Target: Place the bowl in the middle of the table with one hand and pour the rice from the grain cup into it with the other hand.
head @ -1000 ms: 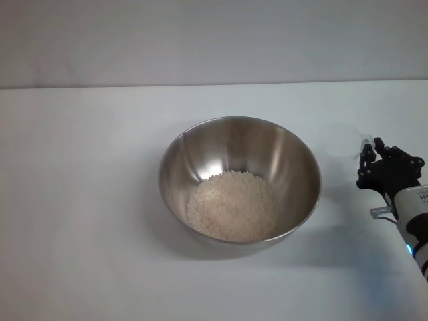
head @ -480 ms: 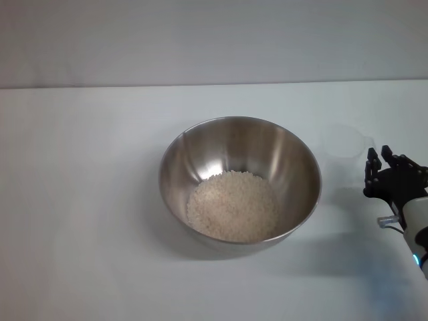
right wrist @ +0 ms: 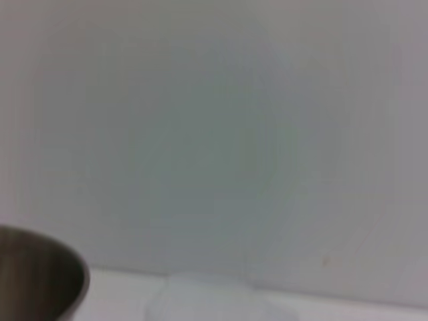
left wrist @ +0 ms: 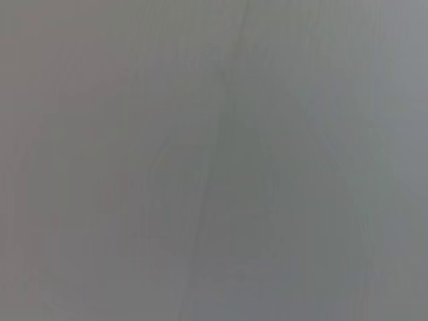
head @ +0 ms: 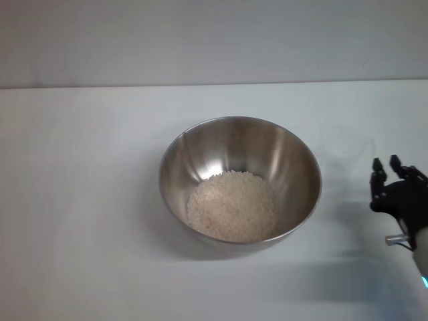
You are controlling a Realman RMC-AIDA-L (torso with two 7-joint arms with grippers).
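Our right end effector point(head: 390, 164) sits released, empty, near the clear cup point(head: 344, 140). We see rice point(head: 232, 204) in the bowl point(head: 294, 157) mid-surface point(head: 80, 200).

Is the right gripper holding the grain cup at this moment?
No. In the head view the right gripper sits apart from the grain cup, fingers open, with the cup standing on the table.

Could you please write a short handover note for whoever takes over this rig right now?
Right gripper: open, holding nothing, at the right edge of the table, near side of the grain cup.
Left gripper: not in view.
Bowl: about mid-table, upright, with the rice piled inside.
Grain cup: set down right of the bowl, apart from it, looks empty.
Done: bowl placed, rice poured, cup released.
Left: apparently only parking the right arm.
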